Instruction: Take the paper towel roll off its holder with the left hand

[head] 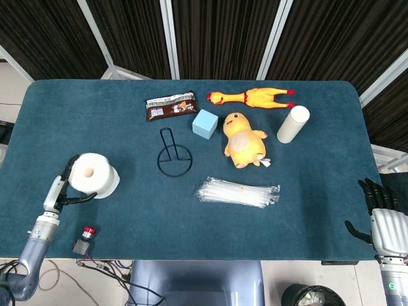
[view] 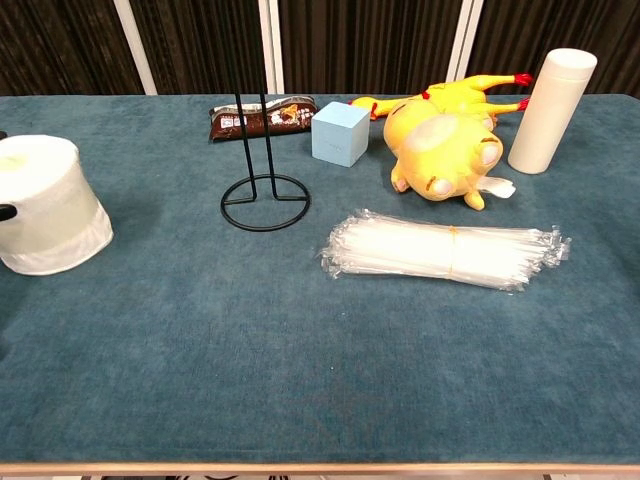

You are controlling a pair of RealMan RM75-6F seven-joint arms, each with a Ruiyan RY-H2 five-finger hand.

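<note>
No wording can be read — the brown snack packet (head: 170,106) carries print, but too small to make out.

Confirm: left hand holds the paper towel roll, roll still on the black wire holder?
No. The left hand is open around the paper towel roll, and the roll is off the black wire holder, well to its left near the table edge. The head view shows the holder bare.

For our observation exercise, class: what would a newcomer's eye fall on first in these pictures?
Probably the white paper towel roll at the table's left edge, within the open left robot hand, well clear of its bare black wire holder mid-table. Next, the yellow plush duck right of centre, with the yellow rubber chicken behind it.
</note>
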